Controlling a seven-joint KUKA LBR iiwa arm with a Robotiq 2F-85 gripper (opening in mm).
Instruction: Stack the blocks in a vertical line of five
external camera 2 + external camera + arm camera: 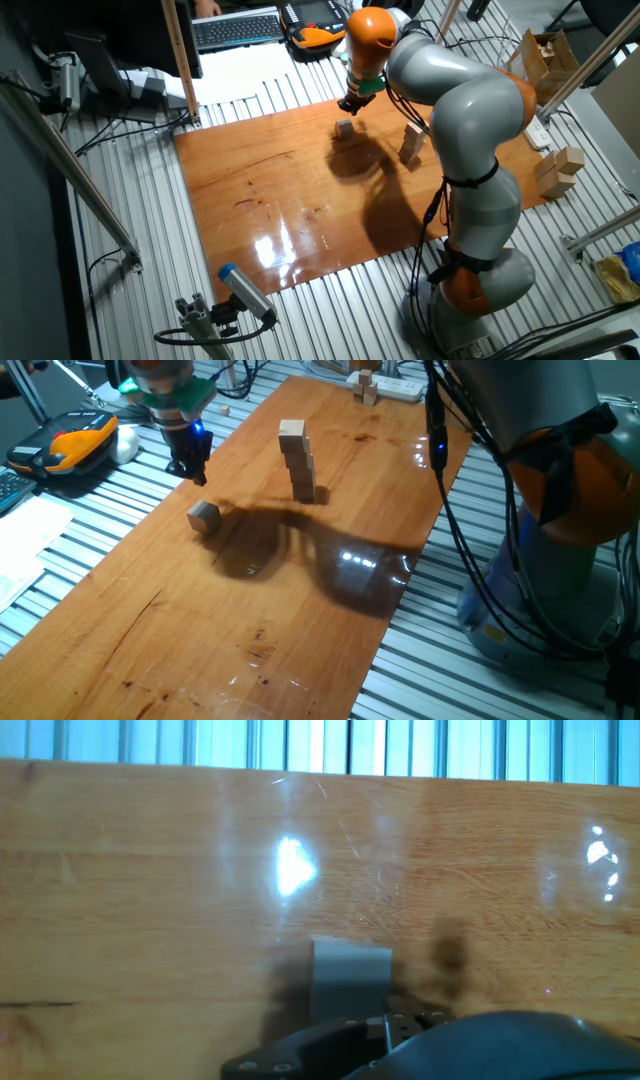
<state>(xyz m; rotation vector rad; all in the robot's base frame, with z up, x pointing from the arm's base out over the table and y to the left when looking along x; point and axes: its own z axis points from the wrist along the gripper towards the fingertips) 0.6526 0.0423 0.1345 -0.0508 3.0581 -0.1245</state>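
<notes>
A leaning stack of several tan blocks (298,460) stands on the wooden table (300,610), toward its far end. It also shows as the stack (412,143) in the other fixed view. One loose block (203,515) lies to the left of it, alone on the wood. My gripper (190,468) hangs just above and behind this loose block (345,127), shut, with nothing between its dark fingers. In the hand view the block (350,982) sits low in the centre. Its lower part is hidden by the gripper's body.
A white power strip (385,385) with tiny wooden pieces (368,390) lies at the far edge. An orange-yellow device (80,440) and papers sit left of the table. Black cables (440,450) hang on the right. Larger pale blocks (560,170) rest on the table, at its far end.
</notes>
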